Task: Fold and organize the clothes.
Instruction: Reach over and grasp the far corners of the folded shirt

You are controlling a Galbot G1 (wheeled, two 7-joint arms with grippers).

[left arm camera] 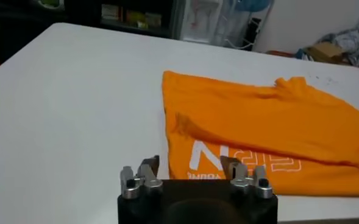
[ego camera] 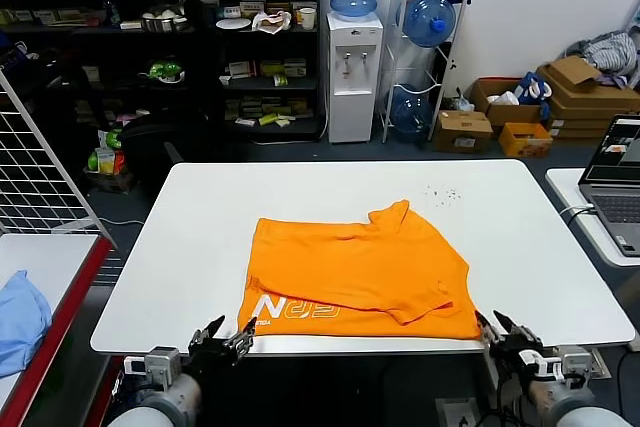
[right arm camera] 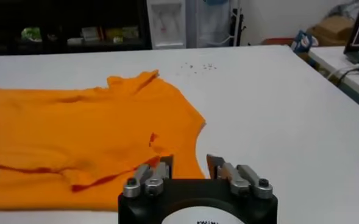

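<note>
The orange T-shirt (ego camera: 360, 272) lies partly folded on the white table (ego camera: 200, 247), white lettering showing at its near left edge. It also shows in the left wrist view (left arm camera: 270, 131) and the right wrist view (right arm camera: 81, 131). My left gripper (ego camera: 225, 335) is open and empty at the table's front edge, just short of the shirt's near left corner; it shows in its wrist view (left arm camera: 191, 165). My right gripper (ego camera: 500, 329) is open and empty at the front edge by the shirt's near right corner; it shows in its wrist view (right arm camera: 189, 162).
A light blue cloth (ego camera: 20, 317) lies on a side table at the left. A laptop (ego camera: 615, 182) sits on a table at the right. Shelves, a water dispenser (ego camera: 355, 67) and boxes stand beyond the table. Small dark specks (ego camera: 443, 192) dot the far right tabletop.
</note>
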